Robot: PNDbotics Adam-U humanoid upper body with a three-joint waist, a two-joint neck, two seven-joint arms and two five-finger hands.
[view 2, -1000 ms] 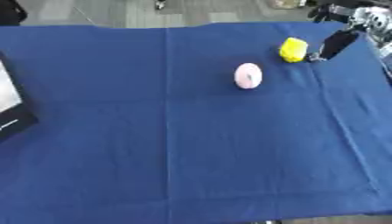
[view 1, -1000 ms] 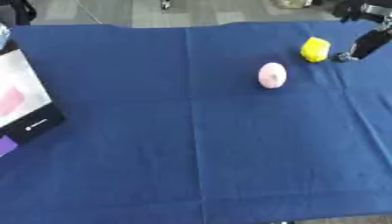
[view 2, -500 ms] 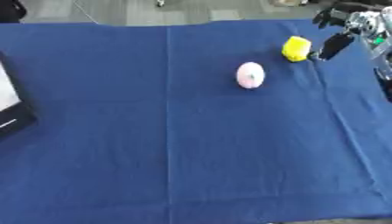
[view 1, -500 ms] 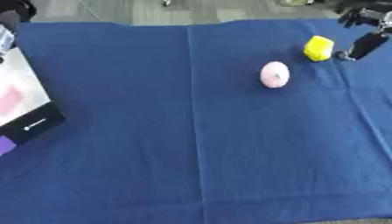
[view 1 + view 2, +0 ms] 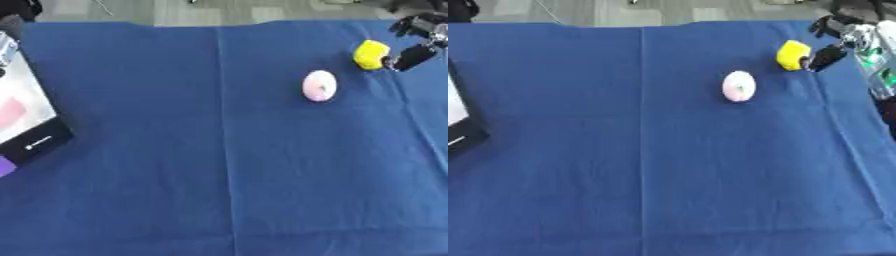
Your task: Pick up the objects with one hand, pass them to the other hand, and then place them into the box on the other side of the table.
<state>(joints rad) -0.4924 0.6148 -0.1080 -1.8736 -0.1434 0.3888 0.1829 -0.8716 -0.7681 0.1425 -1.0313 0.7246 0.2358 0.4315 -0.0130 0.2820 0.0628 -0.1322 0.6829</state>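
A yellow block [image 5: 792, 54] lies at the far right of the blue cloth. A pink, egg-like object [image 5: 738, 86] rests a little left of and nearer than the block. My right hand [image 5: 849, 36] comes in from the upper right, open, with one dark fingertip [image 5: 824, 58] right against the block's right side and the other fingers above it. Nothing is lifted. At the left edge stands a box [image 5: 35, 142] with a black rim and white inside, holding something pink [image 5: 10, 111]. My left hand is partly in sight at the upper left edge.
The blue cloth [image 5: 219, 165] covers the whole table, with a crease running down its middle. A small purple piece [image 5: 4, 166] shows beside the box at the left edge. Grey floor lies beyond the far edge.
My right hand has edged left toward the yellow block, closing the gap to its right side. The block and the pink object lie where they were; the view shifted slightly.
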